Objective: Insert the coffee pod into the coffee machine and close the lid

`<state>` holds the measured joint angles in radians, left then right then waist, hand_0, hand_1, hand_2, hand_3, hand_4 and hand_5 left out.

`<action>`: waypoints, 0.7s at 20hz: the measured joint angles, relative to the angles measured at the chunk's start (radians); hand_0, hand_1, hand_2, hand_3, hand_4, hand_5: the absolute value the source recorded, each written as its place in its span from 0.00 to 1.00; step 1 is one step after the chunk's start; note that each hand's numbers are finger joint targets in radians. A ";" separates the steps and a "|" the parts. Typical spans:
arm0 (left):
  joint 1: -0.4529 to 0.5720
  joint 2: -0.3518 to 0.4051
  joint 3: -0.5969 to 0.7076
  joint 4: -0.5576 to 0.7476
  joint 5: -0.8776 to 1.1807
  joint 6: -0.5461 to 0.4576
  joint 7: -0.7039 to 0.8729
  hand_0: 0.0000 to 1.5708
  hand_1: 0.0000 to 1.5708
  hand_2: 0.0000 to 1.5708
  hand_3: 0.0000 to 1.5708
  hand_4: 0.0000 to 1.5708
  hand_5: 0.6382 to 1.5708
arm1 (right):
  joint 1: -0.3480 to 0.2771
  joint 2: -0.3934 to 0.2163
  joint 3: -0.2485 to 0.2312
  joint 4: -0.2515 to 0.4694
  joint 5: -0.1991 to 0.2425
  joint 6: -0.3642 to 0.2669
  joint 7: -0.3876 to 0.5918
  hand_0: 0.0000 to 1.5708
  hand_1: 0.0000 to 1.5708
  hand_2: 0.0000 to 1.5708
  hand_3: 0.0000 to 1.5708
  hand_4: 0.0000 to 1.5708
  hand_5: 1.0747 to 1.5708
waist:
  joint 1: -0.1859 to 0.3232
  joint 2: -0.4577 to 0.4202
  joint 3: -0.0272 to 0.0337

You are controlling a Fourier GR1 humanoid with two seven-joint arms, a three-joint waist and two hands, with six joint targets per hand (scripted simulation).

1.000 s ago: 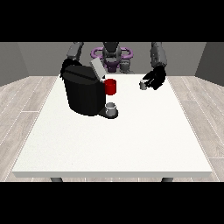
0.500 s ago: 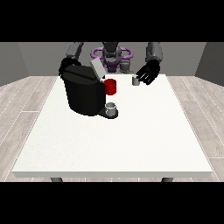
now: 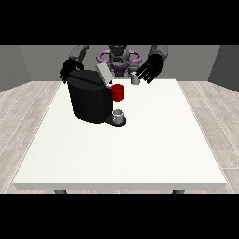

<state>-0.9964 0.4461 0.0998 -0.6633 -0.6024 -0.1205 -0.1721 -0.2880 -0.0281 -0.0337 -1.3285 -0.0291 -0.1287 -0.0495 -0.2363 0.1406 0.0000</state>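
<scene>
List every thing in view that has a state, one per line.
coffee machine: upright on the table, lid raised.
coffee pod: held off the table.
hand at the view's right: holding the pod.
hand at the view's left: behind the machine.
cup: upright under the spout.

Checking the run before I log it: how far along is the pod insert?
Done: the coffee pod is off the table, up at the hand at the view's right. In hand: that hand holds it level with the top of the coffee machine, to its side, not over it. Left: seat the pod, then shut the lid, which stands raised. The hand at the view's left sits behind the machine.
</scene>
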 measured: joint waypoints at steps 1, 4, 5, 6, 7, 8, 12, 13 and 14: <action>-0.009 -0.003 0.004 0.000 0.000 0.003 0.008 0.79 0.79 0.80 0.76 0.30 1.00 | -0.003 -0.003 -0.002 -0.005 -0.001 0.000 0.003 0.00 0.00 0.00 0.00 0.32 1.00 | -0.004 0.004 0.0000; -0.051 0.013 0.020 0.004 0.007 -0.010 0.016 0.80 0.80 0.84 0.80 0.31 1.00 | -0.009 -0.005 0.004 -0.017 0.005 0.000 0.010 0.00 0.00 0.00 0.00 0.35 1.00 | -0.021 0.027 -0.0001; -0.069 0.020 0.023 0.004 0.007 -0.017 0.017 0.80 0.80 0.84 0.80 0.33 1.00 | -0.016 -0.005 0.002 -0.017 0.005 -0.002 0.009 0.00 0.00 0.00 0.00 0.34 1.00 | -0.024 0.037 0.0000; -0.083 0.014 0.020 0.002 0.004 -0.016 0.025 0.82 0.82 0.85 0.81 0.33 1.00 | -0.023 -0.001 0.003 -0.013 0.013 -0.013 0.002 0.00 0.00 0.00 0.00 0.35 1.00 | -0.026 0.046 0.0000; -0.088 0.003 0.019 0.001 0.000 -0.004 0.030 0.81 0.81 0.85 0.81 0.33 1.00 | -0.022 0.000 0.005 -0.013 0.017 -0.016 -0.007 0.00 0.00 0.00 0.00 0.33 1.00 | -0.030 0.052 0.0002; -0.102 0.020 0.027 0.006 0.002 -0.012 0.029 0.82 0.82 0.85 0.80 0.33 1.00 | -0.020 0.004 0.013 -0.021 0.023 -0.018 -0.014 0.00 0.00 0.00 0.00 0.31 1.00 | -0.039 0.062 0.0001; -0.120 0.025 0.028 0.015 -0.009 -0.008 0.034 0.81 0.81 0.83 0.79 0.31 1.00 | -0.019 0.000 0.013 -0.043 0.023 -0.019 0.001 0.00 0.00 0.00 0.00 0.34 1.00 | -0.055 0.069 0.0000; -0.129 0.023 0.029 0.014 -0.011 -0.004 0.038 0.81 0.81 0.83 0.79 0.31 1.00 | -0.027 -0.005 0.008 -0.041 0.024 -0.020 -0.004 0.00 0.00 0.00 0.00 0.33 1.00 | -0.055 0.078 0.0001; -0.131 0.027 0.031 0.018 -0.014 0.000 0.037 0.83 0.83 0.85 0.79 0.31 1.00 | -0.022 -0.004 0.010 -0.048 0.025 -0.020 -0.004 0.00 0.00 0.00 0.00 0.31 1.00 | -0.061 0.081 0.0001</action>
<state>-1.1272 0.4729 0.1304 -0.6458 -0.6161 -0.1204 -0.1355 -0.3103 -0.0325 -0.0237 -1.3760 -0.0043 -0.1489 -0.0530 -0.2970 0.2217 0.0001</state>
